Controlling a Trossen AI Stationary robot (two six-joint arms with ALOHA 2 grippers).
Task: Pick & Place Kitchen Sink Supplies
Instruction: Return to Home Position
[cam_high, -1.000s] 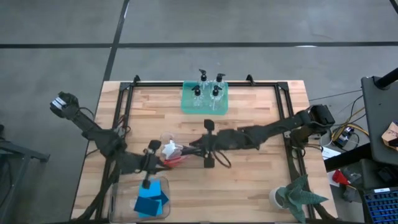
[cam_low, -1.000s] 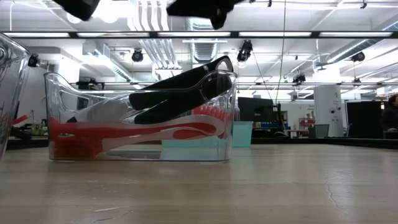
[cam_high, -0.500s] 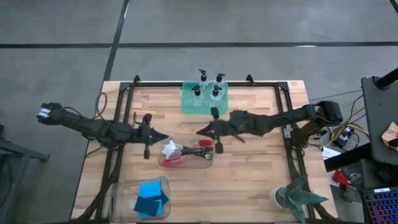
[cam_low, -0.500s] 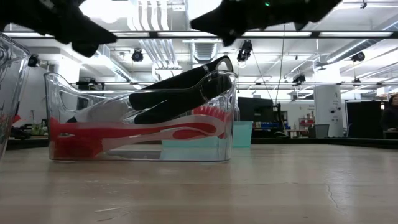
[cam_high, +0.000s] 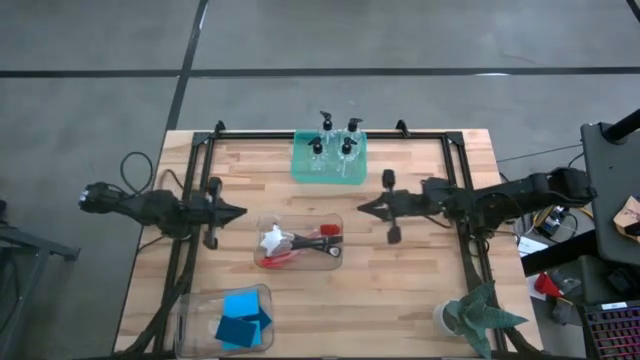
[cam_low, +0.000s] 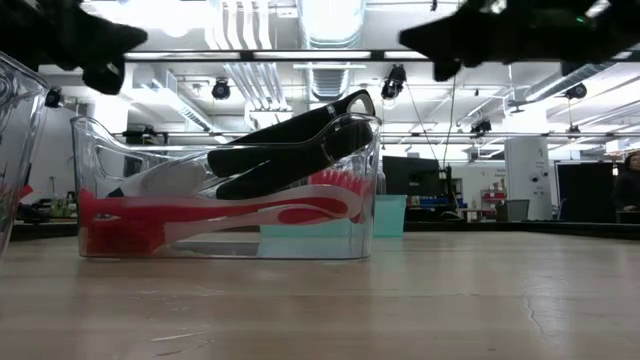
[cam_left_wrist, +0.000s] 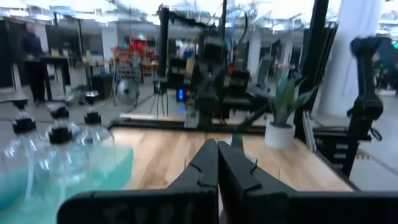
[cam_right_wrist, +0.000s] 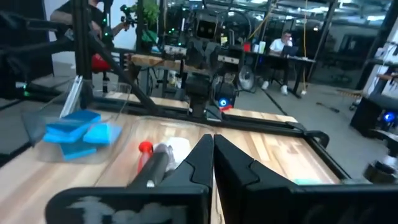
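Left hand (cam_high: 237, 211): hanging over the left side of the bench (cam_high: 420, 290), just left of the centre bin. Holding nothing. Fingers (cam_left_wrist: 205, 167) pressed together, per my left wrist view.

Sponges (cam_high: 243, 320): blue pile inside the front bin (cam_high: 185, 322), front-left corner. They overlap, so I can't confirm the count. None loose on the bench.

Brushes (cam_high: 298, 242): red, black and white-headed, all lying in the centre bin (cam_high: 338, 222), between my two hands. In the low view the black one is propped up against the rim.

Bottles (cam_high: 335, 140): four, upright in the green tray (cam_high: 300, 172), far edge, middle.

Right hand (cam_high: 362, 208): just right of the centre bin, above the bench, nothing in it. Fingers (cam_right_wrist: 202, 155) pressed together too.

Plant (cam_high: 480, 315): front-right corner, not part of the job.

Status, my read: the sorting looks done. Every supply I can see sits in a container and nothing is left out on the wood. The only item left is parking both arms at home. Both reach inward over the bench, so I judge that not yet finished. Risk is low, and neither hand is touching a bin.
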